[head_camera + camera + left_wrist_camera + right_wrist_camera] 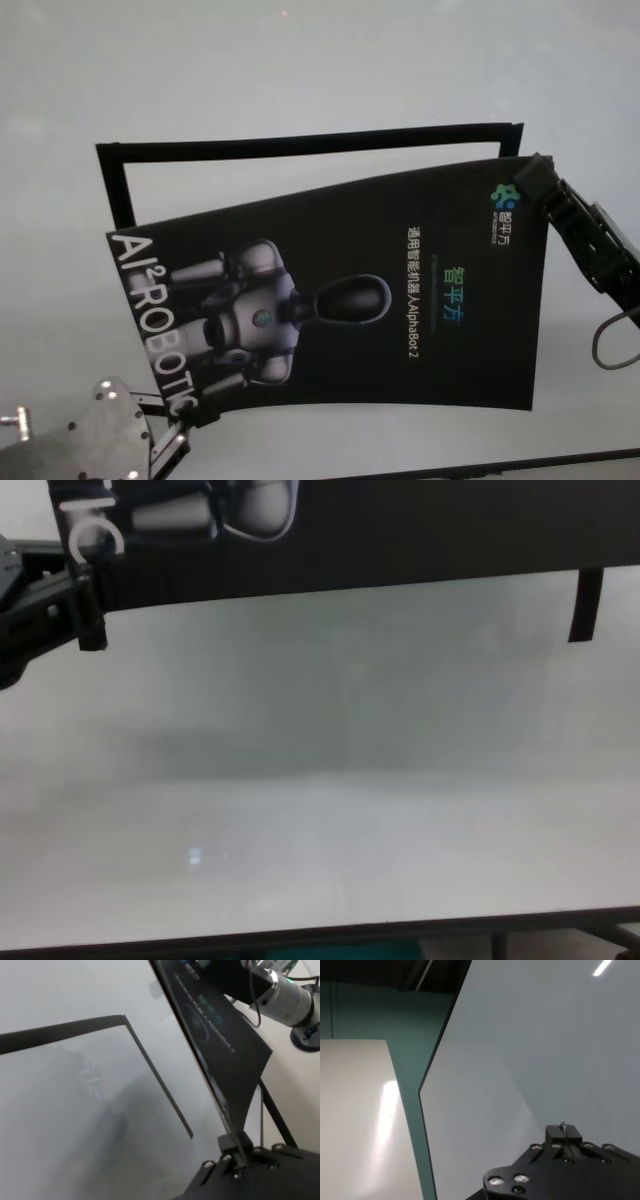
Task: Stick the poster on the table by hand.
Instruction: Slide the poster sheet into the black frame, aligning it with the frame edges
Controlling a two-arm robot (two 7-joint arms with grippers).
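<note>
Holding: the large black glossy poster [340, 300], printed with a silver-grey robot, white letters "AI²ROBOTIC" and small text "AlphaBot 2", is gripped by both hands at opposite corners.
Poster position: it hangs over the middle of the wide pale grey-white surface [300, 70], bowed, its far edge curving upward in the head view; in the left wrist view its near corner sits above the surface, not flat on it.
Left hand [172, 442]: black angular mechanical hand at the poster's near-left corner, by the letters "OTIC"; in the left wrist view its fingers [235, 1152] are clamped together on the thin edge of the sheet.
Right hand [528, 178]: black hand at the far-right corner, beside the green-blue logo; in the right wrist view its fingers [564, 1135] are pressed together on a thin edge.
Frame: a thin black rectangular outline [300, 140] lies on the surface; its far bar and parts of its left and right bars show beyond the poster.
Chest view: the poster's printed face fills the top as a dark band above the surface, with the left hand at the upper left.
</note>
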